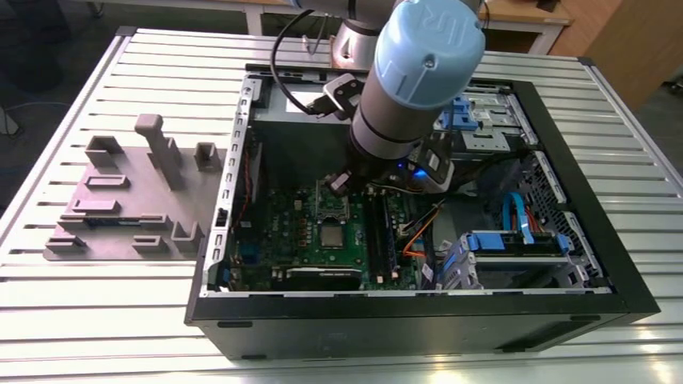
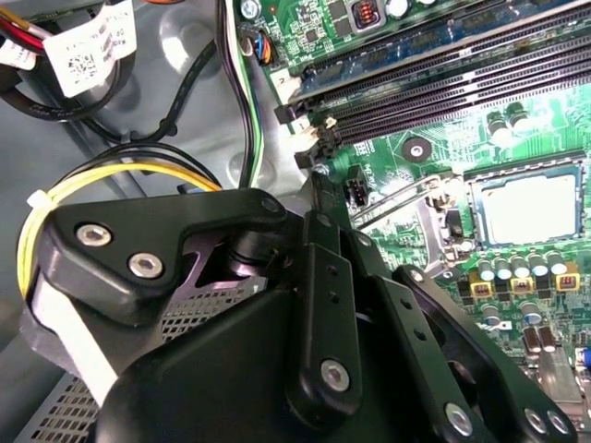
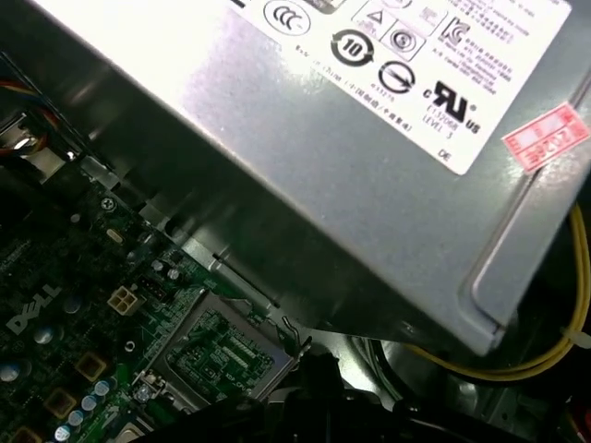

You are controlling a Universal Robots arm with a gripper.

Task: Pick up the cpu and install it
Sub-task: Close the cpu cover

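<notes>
In the exterior view, the open computer case was seen lying on the slatted desk, with the grey fixture tray beside it toward the exterior view's left. The arm was reached down into the case, and its end effector was poised above the motherboard. The cpu was seen as a small silver square seated in the socket, lying just below the end effector and nearer the camera. The end effector was pressed together, and nothing could be seen held in it. In the second wrist view, the black linkage of the end effector was shown close up, the tips hidden; the cpu lay within its socket frame, apart from the linkage, beside the memory slots. In the first wrist view, the power supply was seen looming over the motherboard.
</notes>
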